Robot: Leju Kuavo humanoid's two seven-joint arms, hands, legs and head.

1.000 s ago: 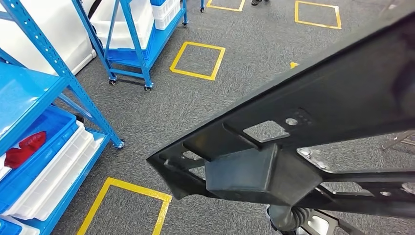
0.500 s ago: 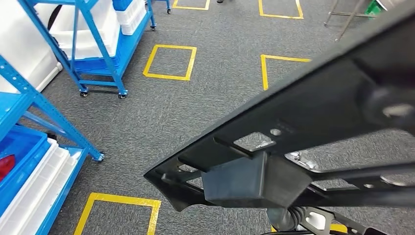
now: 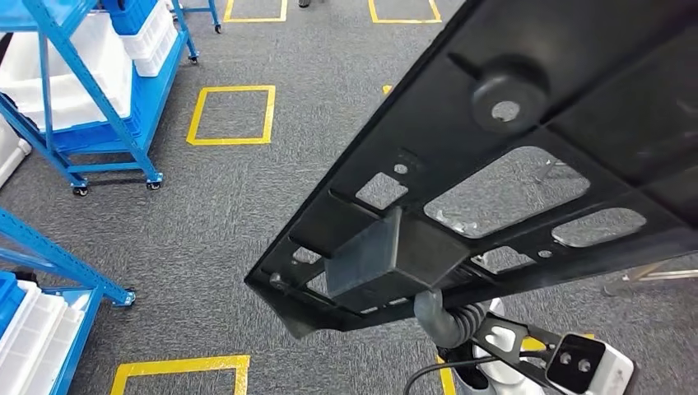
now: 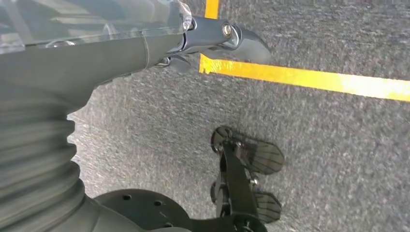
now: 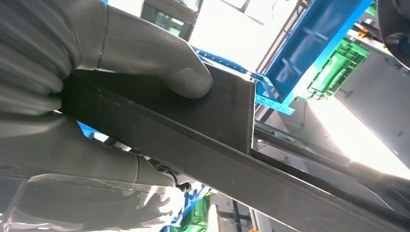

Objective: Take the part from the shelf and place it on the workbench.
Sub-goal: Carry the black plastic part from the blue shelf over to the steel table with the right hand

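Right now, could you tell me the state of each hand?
Left hand: hangs over the floor, holding nothing visible; it is open.
Right hand: grips the black part.

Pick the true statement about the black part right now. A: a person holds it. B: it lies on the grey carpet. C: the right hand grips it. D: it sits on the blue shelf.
C: in the right wrist view the right hand has its thumb pressed on the black part with fingers beneath it, so the part is carried above the floor.
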